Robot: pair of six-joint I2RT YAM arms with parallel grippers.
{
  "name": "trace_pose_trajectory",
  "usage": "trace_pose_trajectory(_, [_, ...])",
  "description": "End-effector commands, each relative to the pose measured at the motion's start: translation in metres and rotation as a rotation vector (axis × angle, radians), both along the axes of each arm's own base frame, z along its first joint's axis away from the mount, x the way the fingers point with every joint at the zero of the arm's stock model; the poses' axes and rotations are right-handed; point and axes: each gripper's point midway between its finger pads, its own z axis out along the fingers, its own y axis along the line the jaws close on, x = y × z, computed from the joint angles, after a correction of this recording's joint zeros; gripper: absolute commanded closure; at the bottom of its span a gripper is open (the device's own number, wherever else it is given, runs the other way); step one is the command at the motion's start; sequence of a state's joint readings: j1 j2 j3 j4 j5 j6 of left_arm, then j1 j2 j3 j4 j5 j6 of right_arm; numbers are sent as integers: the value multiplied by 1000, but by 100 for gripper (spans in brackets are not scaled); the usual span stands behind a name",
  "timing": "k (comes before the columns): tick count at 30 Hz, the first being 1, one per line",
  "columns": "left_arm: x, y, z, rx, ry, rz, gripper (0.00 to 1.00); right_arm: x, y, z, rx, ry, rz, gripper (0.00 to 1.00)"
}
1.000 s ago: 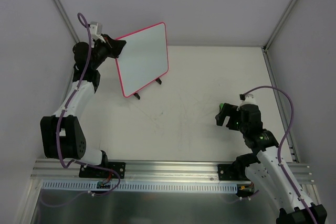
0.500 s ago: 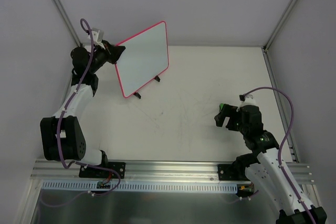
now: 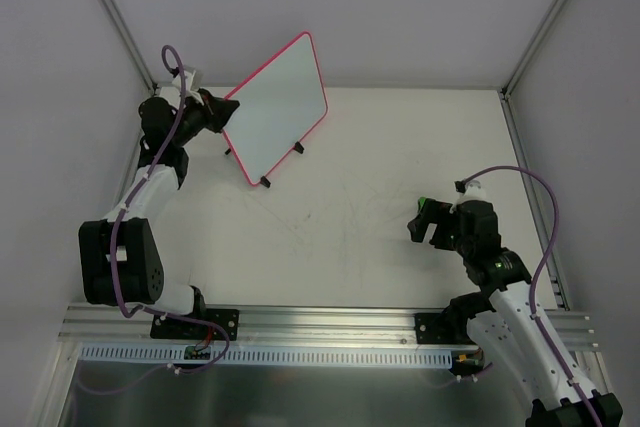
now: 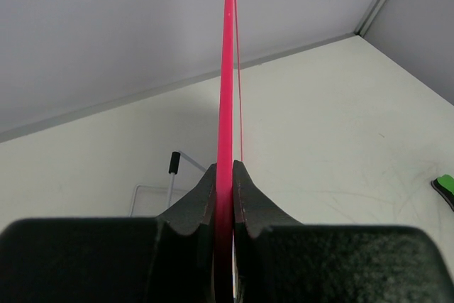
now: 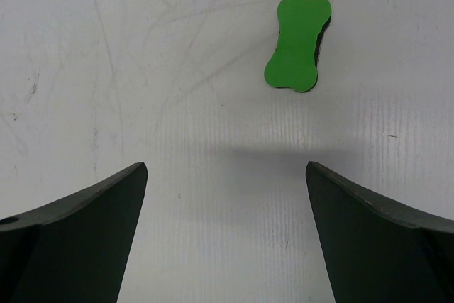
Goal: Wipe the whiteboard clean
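Currently, at far left, the left gripper (image 3: 212,107) is clenched on the left rim of the whiteboard (image 3: 275,107). The left wrist view confirms it: both pads pinch the pink-red frame (image 4: 228,69) edge-on, with no gap showing. The board sits at the back left of the table (image 3: 400,137), face tilted up toward the overhead camera. Its wire stand (image 4: 172,164) hangs behind it, and one black foot (image 3: 265,182) points at the table. I cannot tell whether the feet bear on the surface or the arm carries the weight.

Board face: plain white in the overhead view, no writing that I can make out. Faint marks could be lost at this resolution.

Mid-table: only light grey scuffs on the table top.

Right side, well apart from the board: the right gripper (image 3: 426,223) hovers low with its jaws spread wide and nothing between them. The green bone-shaped eraser (image 5: 299,42) lies flat on the table just ahead of the fingers, untouched by either.

Progress, as a judgement: the board is secured and presented, and its face already reads clean. Either the wiping is finished with the eraser set down, or the marks are too faint to see. If any wiping is left, the eraser has to be grasped and carried across to the board.
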State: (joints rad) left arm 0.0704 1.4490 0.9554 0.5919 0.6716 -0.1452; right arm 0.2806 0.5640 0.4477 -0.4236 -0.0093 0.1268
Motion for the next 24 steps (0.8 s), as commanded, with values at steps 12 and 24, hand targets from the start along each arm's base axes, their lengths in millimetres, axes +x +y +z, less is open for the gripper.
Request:
trace_pose_trajectory(12, [-10,46,-64,171,134,123,100,1,0,-2,4,3,-9,1])
trace_pose_trajectory(24, [-40,53,-74,166,197,159,100,-1,-1,-6,7,10,-13,1])
